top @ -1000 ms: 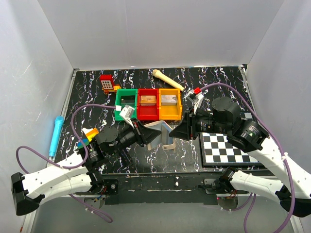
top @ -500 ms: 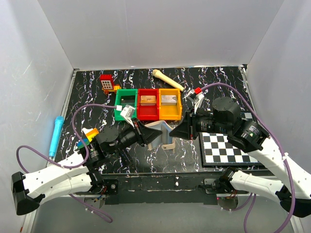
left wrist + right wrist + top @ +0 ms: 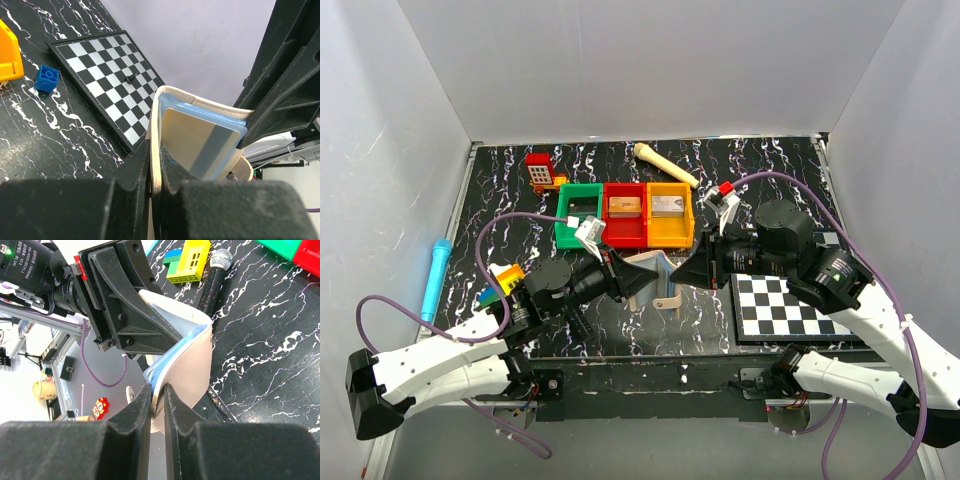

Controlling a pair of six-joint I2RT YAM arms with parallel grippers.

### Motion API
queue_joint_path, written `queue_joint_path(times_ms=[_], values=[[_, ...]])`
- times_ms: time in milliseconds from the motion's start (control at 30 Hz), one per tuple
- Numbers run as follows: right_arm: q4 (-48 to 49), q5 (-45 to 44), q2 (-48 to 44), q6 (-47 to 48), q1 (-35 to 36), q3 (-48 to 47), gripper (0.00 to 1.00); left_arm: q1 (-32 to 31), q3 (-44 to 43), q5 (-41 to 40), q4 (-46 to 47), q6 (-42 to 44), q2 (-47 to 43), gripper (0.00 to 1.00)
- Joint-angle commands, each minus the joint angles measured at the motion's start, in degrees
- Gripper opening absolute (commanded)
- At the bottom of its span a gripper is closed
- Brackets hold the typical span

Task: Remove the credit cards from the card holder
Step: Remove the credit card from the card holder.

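The tan card holder (image 3: 656, 272) hangs open above the table, held between both arms. My left gripper (image 3: 628, 278) is shut on one tan wall (image 3: 155, 120), which runs between its jaws (image 3: 156, 175). A gold credit card (image 3: 200, 145) with a grey stripe lies against the pale blue lining. My right gripper (image 3: 691, 268) comes in from the other side. Its jaws (image 3: 158, 395) are closed on the edge of the holder's other tan wall, beside the blue lining. The holder's tan outside (image 3: 192, 365) curves past them. The left fingers (image 3: 135, 315) show behind.
Green (image 3: 580, 215), red (image 3: 625, 213) and orange (image 3: 668, 212) bins stand just behind the holder. A chequered board (image 3: 785, 305) lies to the right, below the right arm. A blue microphone (image 3: 435, 278), coloured bricks (image 3: 505, 277), a red toy (image 3: 540, 172) and a cream microphone (image 3: 665, 164) lie around.
The right jaws have narrowed onto the thin edge at the holder's opening. The left arm has shifted slightly right, still gripping the holder's wall.
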State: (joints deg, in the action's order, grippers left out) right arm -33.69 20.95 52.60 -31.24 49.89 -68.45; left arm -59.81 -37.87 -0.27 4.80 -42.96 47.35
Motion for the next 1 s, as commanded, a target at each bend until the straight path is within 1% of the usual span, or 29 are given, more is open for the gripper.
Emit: queue_joint_path(times_ms=[0,67,133,167,233,267,333,367,400,567,767,867,900,967], values=[[2.8,0.5,-0.2,0.2,0.2,-0.6,0.1,-0.3,-0.2,2.5,3.2,-0.5,-0.4,0.0],[2.6,0.4,-0.1,0.4,0.2,-0.7,0.02,-0.3,-0.2,2.5,3.4,-0.6,-0.4,0.0],[2.0,-0.3,0.0,0.5,0.2,-0.9,0.01,-0.3,-0.2,2.7,3.4,-0.5,-0.4,0.0],[1.4,-0.8,0.2,0.6,0.2,-1.2,0.01,-0.3,-0.2,2.8,3.5,-0.5,-0.4,0.03],[-1.3,-3.6,0.9,1.0,0.2,-2.1,0.01,-0.3,-0.3,2.6,3.2,-0.3,-0.4,0.33],[-2.9,-5.1,1.2,1.3,0.2,-2.7,0.01,-0.3,-0.1,2.3,3.1,-0.3,-0.6,0.46],[-4.9,-7.1,1.7,1.7,0.2,-3.4,0.01,-0.3,0.2,1.8,3.4,-0.3,-1.1,0.61],[-5.3,-7.8,1.8,1.8,0.2,-3.5,0.01,-0.3,0.5,1.7,3.6,-0.5,-1.4,0.66],[-5.9,-8.3,1.8,1.8,0.2,-3.7,0.01,-0.3,0.7,1.3,3.8,-0.8,-1.4,0.7],[-8.1,-10.4,3.0,2.0,0.3,-4.9,0.01,-0.3,0.3,1.4,3.6,-0.8,-0.9,0.76],[-7.9,-10.4,3.0,2.1,0.3,-5.0,0.01,-0.3,-0.7,1.2,2.0,-0.3,0.3,0.76],[-7.4,-10.1,2.6,2.2,0.3,-4.9,0.01,-0.3,-0.6,1.1,1.5,-0.1,0.1,0.7],[-7.2,-10.0,2.5,2.2,0.3,-4.9,0.01,-0.3,-0.5,1.1,1.4,0.0,0.0,0.67],[-6.7,-9.6,2.0,2.2,0.3,-4.4,0.01,-0.3,-0.3,1.1,1.4,0.3,-0.6,0.55]])
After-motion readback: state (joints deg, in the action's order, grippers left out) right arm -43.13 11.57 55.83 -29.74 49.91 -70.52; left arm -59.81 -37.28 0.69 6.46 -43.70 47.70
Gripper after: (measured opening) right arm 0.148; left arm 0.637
